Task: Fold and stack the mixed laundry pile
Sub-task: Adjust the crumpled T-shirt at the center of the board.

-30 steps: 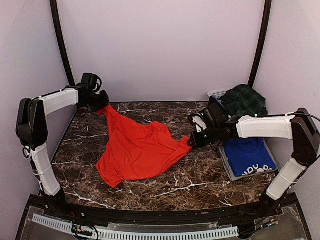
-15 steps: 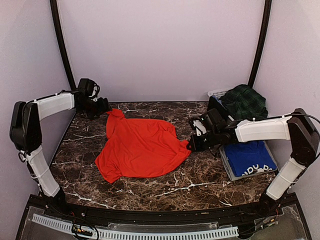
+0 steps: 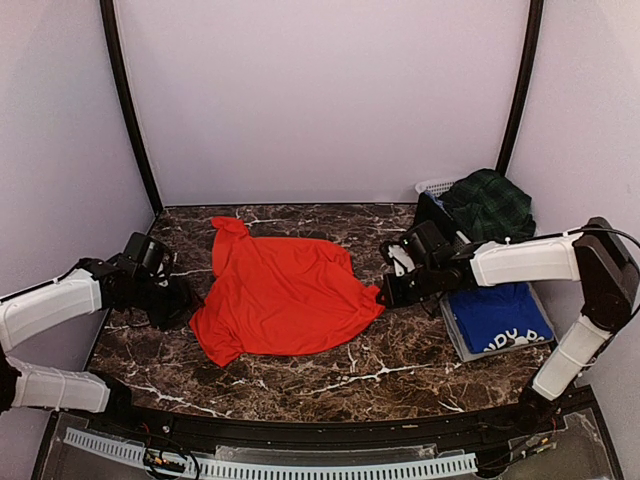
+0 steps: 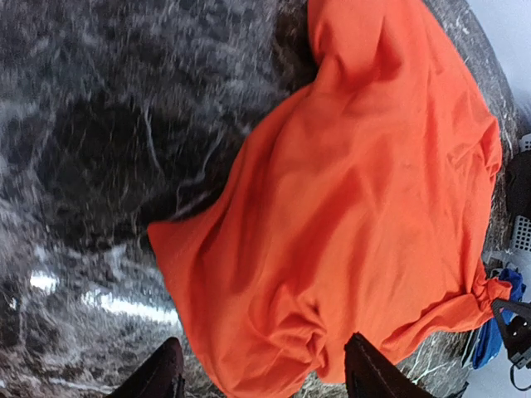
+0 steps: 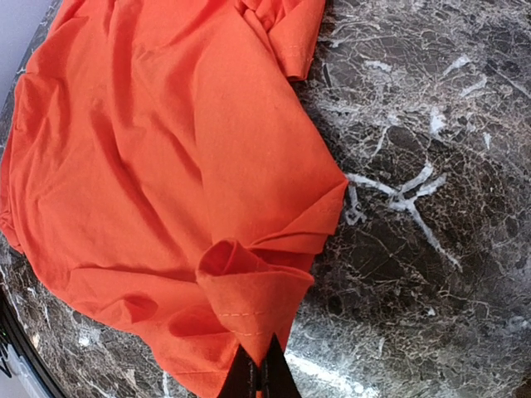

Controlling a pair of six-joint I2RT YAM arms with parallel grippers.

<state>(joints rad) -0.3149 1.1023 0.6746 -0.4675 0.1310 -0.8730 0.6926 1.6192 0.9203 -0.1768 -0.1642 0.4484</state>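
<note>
1. The red-orange T-shirt lies spread and rumpled on the dark marble tabletop, left of centre. A narrow part reaches toward the back wall.
2. The left gripper is low over the table, just beside the shirt's left edge. In the left wrist view its 2 fingers stand well apart with nothing clamped. The shirt's near hem lies on the table below the gap.
3. The right gripper is at the shirt's right corner. In the right wrist view its fingertips are pinched tight on a bunched fold of the orange cloth, with stitched hem showing just above the tips.
4. On the right side, a royal blue T-shirt with white print lies folded flat on a grey tray.
5. At back right, a dark green tartan skirt is heaped over a white slotted basket.
</note>
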